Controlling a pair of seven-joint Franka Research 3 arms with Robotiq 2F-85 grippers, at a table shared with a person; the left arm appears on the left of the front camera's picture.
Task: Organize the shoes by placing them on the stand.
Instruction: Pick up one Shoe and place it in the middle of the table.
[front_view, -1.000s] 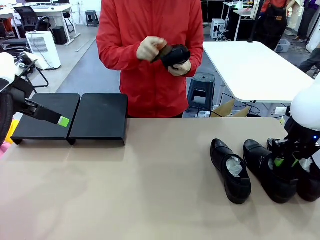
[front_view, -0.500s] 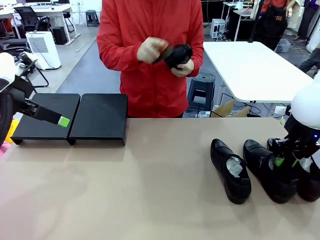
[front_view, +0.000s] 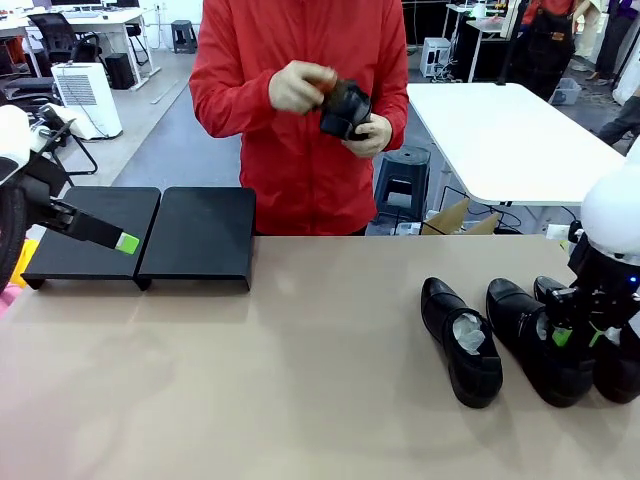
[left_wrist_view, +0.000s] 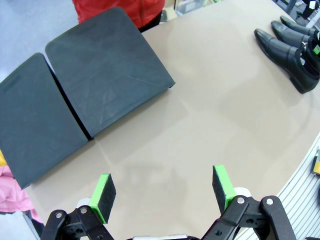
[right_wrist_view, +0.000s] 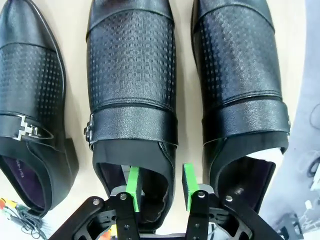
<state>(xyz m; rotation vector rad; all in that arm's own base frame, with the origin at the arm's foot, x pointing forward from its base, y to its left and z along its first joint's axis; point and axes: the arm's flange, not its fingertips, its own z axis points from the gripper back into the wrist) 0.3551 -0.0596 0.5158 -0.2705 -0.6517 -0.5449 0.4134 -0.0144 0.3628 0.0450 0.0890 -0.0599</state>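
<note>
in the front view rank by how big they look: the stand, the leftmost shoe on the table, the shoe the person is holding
1. The stand, clearly largest.
2. The leftmost shoe on the table.
3. The shoe in the person's hands, which looks smallest, but it is farther from the camera and partly covered, so this place is unsure.

Grey floor (front_view: 170, 130) runs back to desks and office chairs (front_view: 55, 35); a white table (front_view: 510, 135) stands right, a dark stool (front_view: 402, 180) beside it.

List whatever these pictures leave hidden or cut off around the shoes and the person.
- Front view: the right gripper covers the middle shoe's opening; the rightmost shoe is cut by the edge.
- Front view: the person's hands hide most of the held shoe.
- Right wrist view: shoe toes cut off at the top.
</note>
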